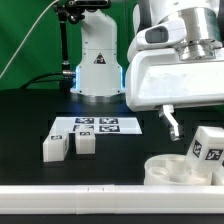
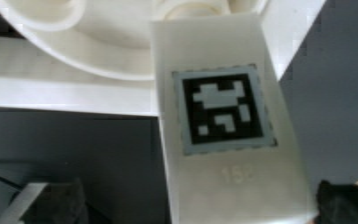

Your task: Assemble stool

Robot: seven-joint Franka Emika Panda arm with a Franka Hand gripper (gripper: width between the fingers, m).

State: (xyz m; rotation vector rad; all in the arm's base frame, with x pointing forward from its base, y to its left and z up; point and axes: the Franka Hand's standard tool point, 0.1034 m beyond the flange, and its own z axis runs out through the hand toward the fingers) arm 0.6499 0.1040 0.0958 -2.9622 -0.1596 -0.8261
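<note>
Exterior view: the pincer (image 1: 172, 128) hangs from the arm's broad white hand, low over the black table (image 1: 25, 125), toward the exterior view's right.
Nearest leg (image 1: 207, 150): a short, blocky white leg with a black-and-white tag. It is tilted and sits just beside the pincer on the exterior view's right, its upper end about level with the visible fingertip.
Wrist view: this leg (image 2: 211, 110) runs lengthwise straight out from the pincer, tag face toward the camera, between the two fingers (image 2: 34, 202).
Pincer state: apart and clamped on nothing. A dark gap shows between one finger and the leg's side. The other finger sits close to the opposite side; whether it touches cannot be told.
Seat (image 1: 175, 170): a round rimmed white disc on the table, below the pincer and nearer the camera. Whether the nearest leg's lower end rests on it cannot be told. In the wrist view the seat (image 2: 60, 40) lies beyond the leg's far end, off to one side.
Two other legs (image 1: 55, 148): white tagged blocks lying side by side on the table, well apart from the pincer, on the exterior view's left.
Marker board (image 1: 97, 126): flat on the table just behind those two legs, well apart from the pincer, on the exterior view's left.
Arm base (image 1: 97, 70): behind the marker board, farther from the camera than the pincer.
Border rail (image 1: 90, 198): long and white, along the table's near edge, nearer the camera than the pincer and the seat.
</note>
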